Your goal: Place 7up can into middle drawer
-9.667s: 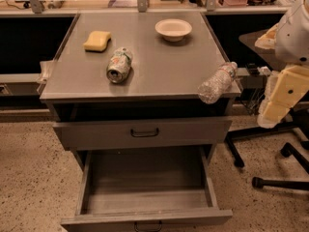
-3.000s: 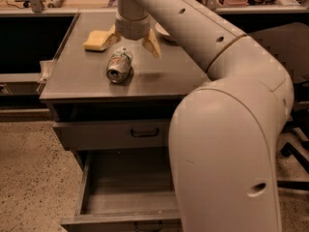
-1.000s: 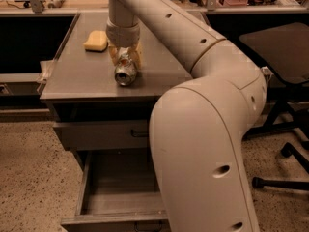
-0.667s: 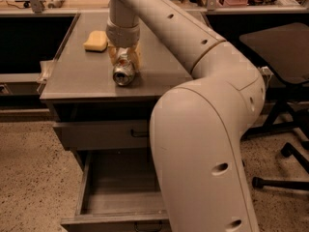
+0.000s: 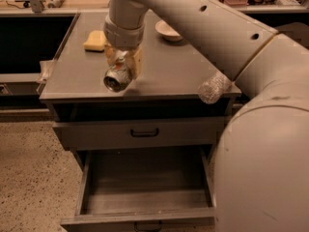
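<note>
Moved: the arm's bulk has swung to the right of the view, uncovering the clear plastic bottle and more of the open drawer. The 7up can has shifted a little left and toward the front edge of the cabinet top.
Gripper: the gripper hangs over the front-left part of the cabinet top, its fingers clamped on either side of the 7up can.
7up can: on its side in the gripper, silver top toward the camera; I cannot tell whether it touches the top or hangs just above it.
Middle drawer: the middle drawer stands pulled out at the bottom, showing grey floor and walls.
Upper drawer: the upper drawer is shut, with a black handle at its middle.
Bowl: the bowl sits at the back of the top; its right edge is behind the arm and its inside is hard to make out.
Sponge: the yellow sponge lies at the back left, apart from the can.
Bottle: it lies at the front right corner, its upper end behind the arm.
Hidden: the arm covers the right end of the middle drawer's front and the cabinet's right side; the lower handle is cut off by the bottom edge.
</note>
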`<state>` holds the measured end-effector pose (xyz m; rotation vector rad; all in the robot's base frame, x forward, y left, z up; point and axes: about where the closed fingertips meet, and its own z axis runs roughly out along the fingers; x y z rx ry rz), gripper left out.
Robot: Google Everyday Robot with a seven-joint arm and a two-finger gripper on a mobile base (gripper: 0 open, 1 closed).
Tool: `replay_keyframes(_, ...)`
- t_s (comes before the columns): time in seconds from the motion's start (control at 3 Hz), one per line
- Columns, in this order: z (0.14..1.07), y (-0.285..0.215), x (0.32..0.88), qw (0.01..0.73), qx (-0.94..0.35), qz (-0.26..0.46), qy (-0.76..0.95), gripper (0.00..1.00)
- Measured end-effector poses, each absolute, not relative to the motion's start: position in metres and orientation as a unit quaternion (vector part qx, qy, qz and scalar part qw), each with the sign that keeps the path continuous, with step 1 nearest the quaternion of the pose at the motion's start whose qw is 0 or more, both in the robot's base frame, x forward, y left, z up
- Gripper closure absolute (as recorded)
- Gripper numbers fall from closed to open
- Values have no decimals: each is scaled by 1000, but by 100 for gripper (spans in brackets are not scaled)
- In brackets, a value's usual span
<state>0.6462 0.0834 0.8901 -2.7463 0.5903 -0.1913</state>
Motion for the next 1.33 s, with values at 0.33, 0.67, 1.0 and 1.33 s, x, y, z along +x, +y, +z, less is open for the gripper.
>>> replay_keyframes(0.33, 864, 83, 632, 138, -964, -48, 224, 100)
replay_keyframes(0.67, 864, 83, 632, 138, -964, -48, 224, 100)
replay_keyframes(1.0, 862, 72, 623, 164, -947, -37, 273, 100)
replay_keyframes(1.33, 859, 65, 571, 185, -911, -21, 368, 100)
